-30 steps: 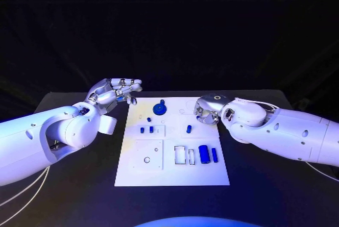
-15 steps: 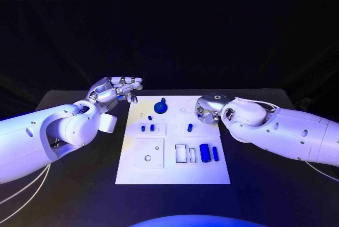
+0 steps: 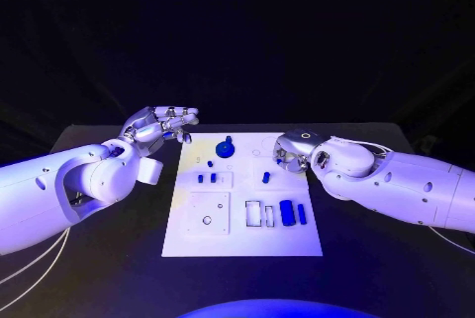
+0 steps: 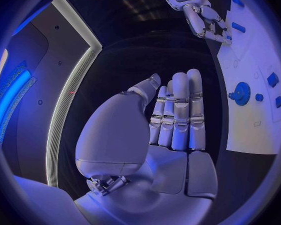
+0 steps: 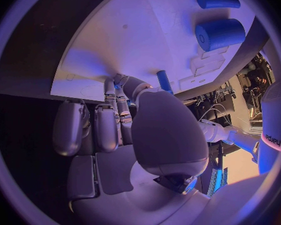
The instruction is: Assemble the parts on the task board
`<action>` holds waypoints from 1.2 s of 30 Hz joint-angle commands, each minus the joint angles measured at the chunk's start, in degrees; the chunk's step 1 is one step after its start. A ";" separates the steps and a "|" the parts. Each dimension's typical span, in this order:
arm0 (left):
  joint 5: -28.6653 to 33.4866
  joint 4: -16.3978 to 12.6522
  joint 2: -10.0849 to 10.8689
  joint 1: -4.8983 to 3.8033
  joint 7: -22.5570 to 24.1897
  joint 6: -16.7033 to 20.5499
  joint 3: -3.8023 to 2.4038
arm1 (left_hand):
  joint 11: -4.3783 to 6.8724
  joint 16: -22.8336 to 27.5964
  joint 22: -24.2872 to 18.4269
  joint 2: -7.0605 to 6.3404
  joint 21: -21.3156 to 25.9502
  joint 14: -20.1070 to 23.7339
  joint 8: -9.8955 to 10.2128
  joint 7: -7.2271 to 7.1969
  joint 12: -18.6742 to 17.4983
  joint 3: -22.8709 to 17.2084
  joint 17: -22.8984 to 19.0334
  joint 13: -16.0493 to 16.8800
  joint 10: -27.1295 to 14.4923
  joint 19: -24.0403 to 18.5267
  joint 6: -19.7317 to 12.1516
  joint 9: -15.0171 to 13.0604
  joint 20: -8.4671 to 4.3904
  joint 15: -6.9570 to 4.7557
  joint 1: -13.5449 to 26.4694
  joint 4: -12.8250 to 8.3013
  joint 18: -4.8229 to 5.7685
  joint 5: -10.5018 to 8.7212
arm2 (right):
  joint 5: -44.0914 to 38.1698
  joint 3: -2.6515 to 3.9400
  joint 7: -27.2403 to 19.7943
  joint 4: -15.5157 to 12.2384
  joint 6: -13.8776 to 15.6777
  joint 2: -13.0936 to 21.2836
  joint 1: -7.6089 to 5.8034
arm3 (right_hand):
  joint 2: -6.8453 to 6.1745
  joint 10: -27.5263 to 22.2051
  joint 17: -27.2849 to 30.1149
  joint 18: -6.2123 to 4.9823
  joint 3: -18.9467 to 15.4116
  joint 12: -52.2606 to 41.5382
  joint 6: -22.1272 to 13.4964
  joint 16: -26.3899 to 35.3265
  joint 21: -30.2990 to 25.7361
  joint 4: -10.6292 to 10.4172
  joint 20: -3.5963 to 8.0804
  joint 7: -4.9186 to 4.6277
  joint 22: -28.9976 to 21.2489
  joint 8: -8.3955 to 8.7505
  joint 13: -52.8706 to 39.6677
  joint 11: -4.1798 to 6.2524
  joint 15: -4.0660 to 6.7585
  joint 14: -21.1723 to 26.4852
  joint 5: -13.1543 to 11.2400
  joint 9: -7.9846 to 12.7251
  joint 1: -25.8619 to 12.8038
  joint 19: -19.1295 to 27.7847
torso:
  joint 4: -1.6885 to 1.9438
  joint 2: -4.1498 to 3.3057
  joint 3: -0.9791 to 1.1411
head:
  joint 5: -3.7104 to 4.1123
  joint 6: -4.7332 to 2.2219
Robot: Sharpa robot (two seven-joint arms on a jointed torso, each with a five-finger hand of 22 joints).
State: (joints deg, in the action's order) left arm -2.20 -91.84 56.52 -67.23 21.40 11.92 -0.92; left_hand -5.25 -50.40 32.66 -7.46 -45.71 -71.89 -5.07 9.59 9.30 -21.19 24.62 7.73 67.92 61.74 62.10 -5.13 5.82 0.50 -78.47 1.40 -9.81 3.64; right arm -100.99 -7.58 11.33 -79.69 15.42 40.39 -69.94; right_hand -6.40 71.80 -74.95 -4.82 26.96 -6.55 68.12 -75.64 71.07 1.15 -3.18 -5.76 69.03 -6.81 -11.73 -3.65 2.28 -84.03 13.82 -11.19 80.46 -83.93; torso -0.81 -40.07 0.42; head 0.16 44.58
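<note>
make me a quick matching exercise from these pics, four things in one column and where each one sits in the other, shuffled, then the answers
Things
1. blue gear
2. thick blue cylinder
3. left hand
4. right hand

Places (head view)
A. at the task board's right edge, toward the far end
B. near part of the board, right of the white slots
C. off the board's far left corner, above the black table
D. far end of the board, near the middle

Pairs: 1-D, 2-B, 3-C, 4-A
</note>
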 commanded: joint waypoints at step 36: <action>0.15 1.63 -1.49 0.02 -2.11 -2.54 -0.01 | -0.78 0.47 -0.84 1.03 1.46 1.00 0.55 0.76 0.14 1.54 -0.18 0.11 -2.38 0.39 -2.21 0.36 0.49 0.78 -0.04 -0.82 -0.69 -0.13 | 3.62 1.31 -1.12 -19.56 6.83 1.32 -0.66 | 0.29 1.87 -1.54 0.58 -0.20 0.31 -0.01 -0.54 0.70 0.98 0.23 -0.47 0.56 -0.17 -0.38 1.54 0.26 -3.64 0.11 -1.38 -0.76 -1.12 | 0.06 0.03 -0.09 | -4.65 -0.02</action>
State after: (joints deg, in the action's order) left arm -2.20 -90.22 55.22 -67.22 19.16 10.83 -0.92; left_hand -6.07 -50.14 31.87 -7.01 -44.59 -71.26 -4.84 10.32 9.30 -20.01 24.52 7.76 65.87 61.95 60.16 -4.84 6.03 1.13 -78.46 0.53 -9.80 3.64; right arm -98.28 -6.18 10.97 -99.33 21.73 42.06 -70.86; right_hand -6.13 72.83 -74.92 -4.83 26.88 -6.53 68.08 -75.87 71.55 1.85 -3.18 -5.80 69.60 -6.79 -12.19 -3.09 2.27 -84.03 13.60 -12.45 80.13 -83.93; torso -0.76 -40.02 0.37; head -3.59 44.30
